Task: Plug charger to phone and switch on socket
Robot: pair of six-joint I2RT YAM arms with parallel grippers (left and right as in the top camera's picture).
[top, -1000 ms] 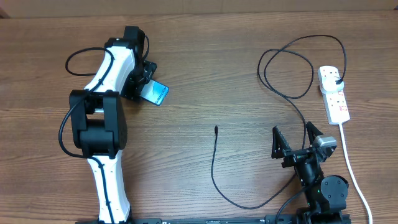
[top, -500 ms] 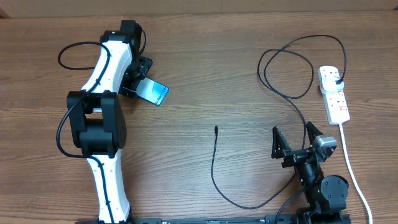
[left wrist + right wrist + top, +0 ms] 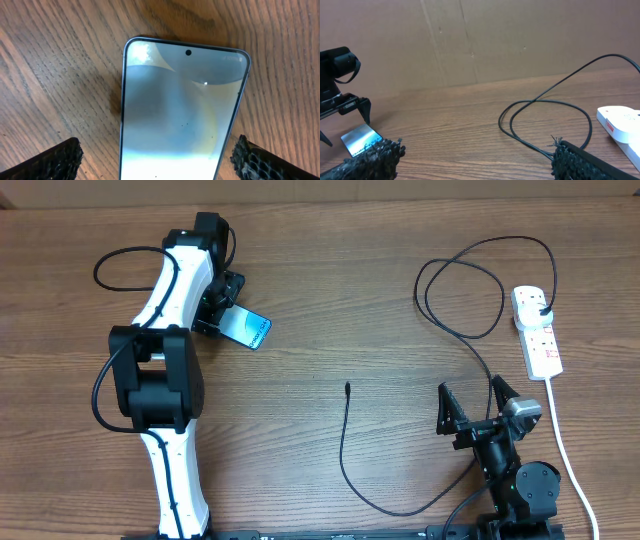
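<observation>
Well, from overhead the left tool (image 3: 230, 315) is spread wide astride the phone (image 3: 248, 330), which lies far left on the surface (image 3: 330, 270). That is well apart from the charger (image 3: 342, 445), whose connector tip (image 3: 347, 388) lies loose mid-surface; its plug (image 3: 541, 304) sits in the socket (image 3: 541, 345) at the far right. My right tool (image 3: 472, 408) stands wide and empty, with the charger running just beside one finger, so I judge a careless reach could snag that slack and tug the plug or drag the socket. Through the left wrist camera the phone fills the gap with bare wood showing on both sides and neither finger touching; if I close off-centre, one side would hit first and the phone could twist or skid. Its bottom edge is out of frame, so I cannot tell whether my grip would block where the connector goes. Through the right wrist camera both fingers frame an empty gap, the charger's loop lies ahead, and only the socket's end shows. I cannot tell whether it is switched on, so I risk toggling it the wrong way.
</observation>
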